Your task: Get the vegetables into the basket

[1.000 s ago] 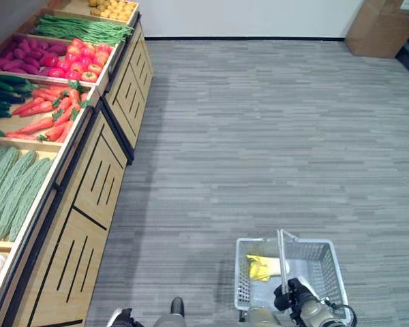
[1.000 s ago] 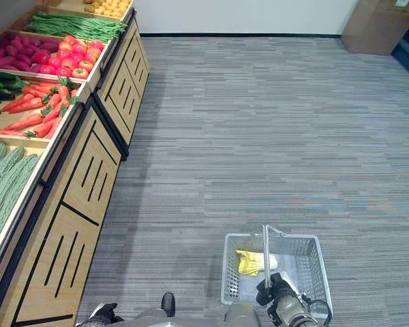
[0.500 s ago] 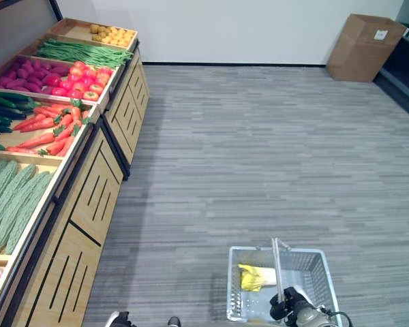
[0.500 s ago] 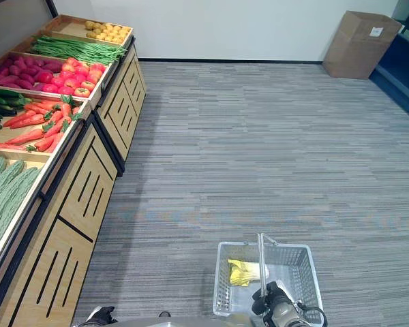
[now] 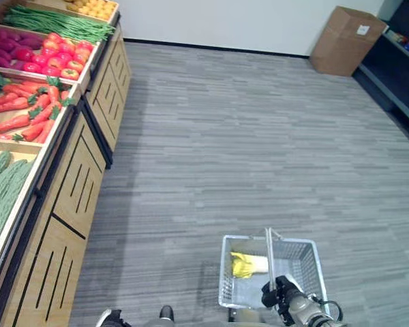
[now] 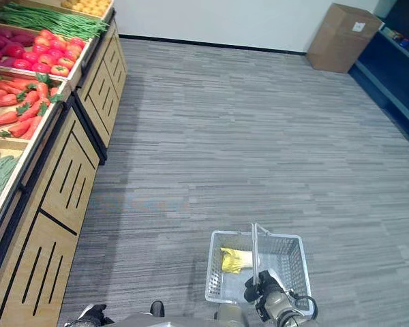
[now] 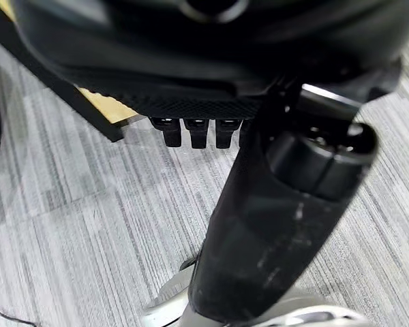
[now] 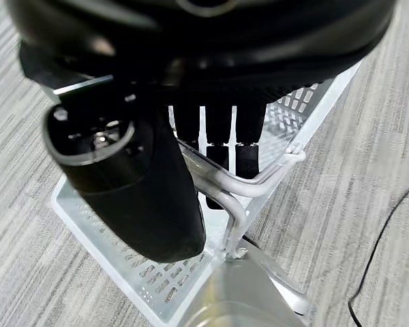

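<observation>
Basket carried, well away from the stand.
My right hand (image 5: 278,294) is curled round the wire basket (image 5: 301,257) handle; yellow vegetable (image 5: 244,265) inside at its far-left corner. Risk: swinging tips it out. Left hand (image 7: 198,129) fingers spread, empty.

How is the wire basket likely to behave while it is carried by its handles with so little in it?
The basket probably swings a little, since the right robot hand curls round only its thin upright handles. It looks light: open mesh walls and just a yellow vegetable inside. That vegetable lies toward one side, so the basket may hang slightly tilted.
</observation>
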Robot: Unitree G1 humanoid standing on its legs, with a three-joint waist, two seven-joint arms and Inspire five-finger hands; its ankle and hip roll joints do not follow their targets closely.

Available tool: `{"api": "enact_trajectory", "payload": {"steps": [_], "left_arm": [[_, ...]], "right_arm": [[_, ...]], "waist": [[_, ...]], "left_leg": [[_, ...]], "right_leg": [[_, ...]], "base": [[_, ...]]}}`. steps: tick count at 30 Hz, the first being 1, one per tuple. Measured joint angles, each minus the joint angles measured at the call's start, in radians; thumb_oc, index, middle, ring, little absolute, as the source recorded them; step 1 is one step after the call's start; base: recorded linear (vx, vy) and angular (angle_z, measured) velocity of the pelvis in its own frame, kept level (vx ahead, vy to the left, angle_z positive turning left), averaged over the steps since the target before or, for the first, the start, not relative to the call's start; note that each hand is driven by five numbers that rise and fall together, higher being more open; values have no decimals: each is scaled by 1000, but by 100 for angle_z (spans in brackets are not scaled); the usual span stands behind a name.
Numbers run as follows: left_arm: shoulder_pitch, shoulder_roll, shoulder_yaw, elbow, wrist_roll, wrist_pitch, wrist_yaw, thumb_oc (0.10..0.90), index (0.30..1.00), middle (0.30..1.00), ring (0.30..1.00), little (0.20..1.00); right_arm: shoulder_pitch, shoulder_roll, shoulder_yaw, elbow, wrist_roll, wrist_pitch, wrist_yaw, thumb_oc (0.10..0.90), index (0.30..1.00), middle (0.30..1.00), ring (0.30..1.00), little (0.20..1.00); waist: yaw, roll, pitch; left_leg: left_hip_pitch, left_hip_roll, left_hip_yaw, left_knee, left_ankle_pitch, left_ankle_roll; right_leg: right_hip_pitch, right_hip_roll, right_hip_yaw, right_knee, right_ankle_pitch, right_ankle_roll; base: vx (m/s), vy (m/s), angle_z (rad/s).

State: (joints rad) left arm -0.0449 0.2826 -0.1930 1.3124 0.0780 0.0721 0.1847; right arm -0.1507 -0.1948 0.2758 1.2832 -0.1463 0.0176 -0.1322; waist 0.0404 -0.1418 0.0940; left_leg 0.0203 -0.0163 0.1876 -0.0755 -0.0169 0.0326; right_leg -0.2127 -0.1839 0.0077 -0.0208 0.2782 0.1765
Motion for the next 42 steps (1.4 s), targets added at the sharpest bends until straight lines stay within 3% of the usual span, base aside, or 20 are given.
{"api": "enact_trajectory", "payload": {"steps": [2,4,6,7,9,10,12,13,14,19,25,27,30,31,33,34,35,37,39,42], "left_arm": [[-9,9,0,0,0,-4,1,900,1000,1000,1000,1000],[-19,11,-1,2,0,-3,0,900,1000,1000,1000,1000],[-58,-1,-3,20,-1,-1,-11,900,1000,1000,1000,1000],[-68,-1,0,31,-1,2,-21,900,1000,1000,1000,1000],[-69,3,17,37,-9,4,-21,900,1000,1000,1000,1000],[-65,5,30,36,-11,3,-19,900,1000,1000,1000,1000],[-65,-26,31,27,-12,-7,-18,900,1000,1000,1000,1000],[-67,-48,33,12,-11,-11,-20,900,1000,1000,1000,1000],[-79,-62,33,11,-11,-11,-24,900,1000,1000,1000,1000],[-102,-85,33,22,-1,-20,-31,900,1000,1000,1000,1000],[-103,-82,26,24,-1,-4,-28,900,1000,1000,1000,1000],[-107,-76,16,21,-1,-5,-27,900,1000,1000,1000,1000],[-103,-68,10,23,-4,-5,-23,900,1000,1000,1000,1000],[-105,-67,11,23,-6,-5,-21,900,1000,1000,1000,1000],[-113,-61,33,21,-24,-14,-14,900,1000,1000,1000,1000],[-116,-59,35,21,-30,-14,-13,900,1000,1000,1000,1000],[-115,-56,37,19,-33,-16,-11,900,1000,1000,1000,1000],[-135,-50,43,9,-50,-18,-8,900,1000,1000,1000,1000],[-137,-51,30,-15,-50,-20,-5,900,1000,1000,1000,1000],[-139,-40,43,-26,-79,-29,5,900,1000,1000,1000,1000]], "right_arm": [[2,1,-4,0,5,-1,4,400,300,300,300,300],[-2,0,-4,-2,5,-2,4,400,300,300,300,300],[-53,-11,-17,-26,8,-1,-5,400,300,300,300,300],[-71,-16,-12,-27,7,-1,-3,400,300,300,300,300],[-65,-17,-8,-34,7,0,5,400,300,300,300,300],[-32,-16,-6,-40,8,-5,6,400,300,300,300,300],[-24,-30,-23,-34,8,-6,-1,400,300,300,300,300],[-31,-56,-23,-44,4,-1,4,400,300,300,300,300],[-29,-67,-24,-50,5,0,6,400,300,300,300,300],[-29,-86,-32,-44,6,0,8,400,300,300,300,300],[-34,-92,-34,-35,9,0,11,400,300,300,300,300],[-34,-92,-35,-35,9,-1,15,400,300,300,300,300],[-30,-93,-34,-31,9,-1,19,400,300,300,300,300],[-28,-95,-35,-32,9,-1,19,400,300,300,300,300],[-4,-94,-33,-30,10,-1,20,400,300,300,300,300],[3,-94,-34,-25,11,-1,20,400,300,300,300,300],[8,-94,-35,-20,19,-1,20,400,300,300,300,300],[12,-97,-30,6,33,0,14,400,300,300,300,300],[26,-103,-32,17,45,5,13,400,300,300,300,300],[15,-104,-30,26,45,14,13,400,300,300,300,300]], "waist": [[-3,-3,0],[-6,-7,16],[-43,59,85],[-59,73,99],[-70,65,102],[-85,34,106],[-99,74,102],[-91,107,103],[-108,122,106],[-140,132,101],[-149,166,92],[-151,165,90],[-147,165,82],[-144,164,81],[-129,148,70],[-122,140,66],[-113,132,64],[-99,106,69],[-88,79,71],[-77,70,78]], "left_leg": [[-6,1,-18,-18,3,3],[-11,-1,-51,-13,11,14],[-3,68,-92,-13,15,14],[4,85,-103,-13,14,10],[30,80,-116,-13,-11,-15],[79,64,-156,-20,-40,-50],[98,91,-197,-19,-57,-64],[113,96,-213,-11,-47,-75],[110,112,-227,-3,-49,-80],[108,137,-317,44,-22,-122],[52,172,-374,85,-19,-137],[27,174,-386,116,-19,-137],[15,193,-397,146,0,-184],[2,194,-397,172,3,-187],[-76,186,-399,339,2,-203],[-97,180,-396,388,16,-211],[-110,179,-399,423,31,-235],[-195,177,-353,555,53,-226],[-233,151,-278,477,34,-204],[-289,123,-220,343,44,-204]], "right_leg": [[-21,21,9,20,-75,-2],[-19,32,40,28,-101,-13],[-69,98,52,99,-164,-13],[-69,113,49,41,-147,-10],[-65,120,56,-51,-95,-16],[-31,107,58,-67,-72,-41],[5,137,27,-65,-52,-68],[19,161,9,-56,-43,-84],[29,168,-25,-42,-32,-115],[55,175,-83,25,-116,-137],[-8,193,-132,150,-219,-147],[-22,193,-142,180,-248,-147],[-20,208,-176,204,-269,-183],[-18,216,-177,206,-284,-180],[14,222,-180,166,-276,-185],[23,225,-182,161,-272,-205],[29,231,-176,162,-278,-211],[67,228,-171,115,-281,-229],[81,221,-148,85,-256,-216],[114,228,-134,24,-251,-217]], "base": [[136,-22,12],[197,-1,16],[269,43,30],[259,71,29],[246,42,44],[244,-2,80],[251,-35,57],[254,-62,30],[266,-84,43],[213,-139,38],[183,-175,27],[186,-183,31],[152,-200,20],[125,-198,11],[141,-200,12],[165,-185,3],[187,-140,-9],[209,-84,9],[176,-29,15],[309,73,-1]]}}
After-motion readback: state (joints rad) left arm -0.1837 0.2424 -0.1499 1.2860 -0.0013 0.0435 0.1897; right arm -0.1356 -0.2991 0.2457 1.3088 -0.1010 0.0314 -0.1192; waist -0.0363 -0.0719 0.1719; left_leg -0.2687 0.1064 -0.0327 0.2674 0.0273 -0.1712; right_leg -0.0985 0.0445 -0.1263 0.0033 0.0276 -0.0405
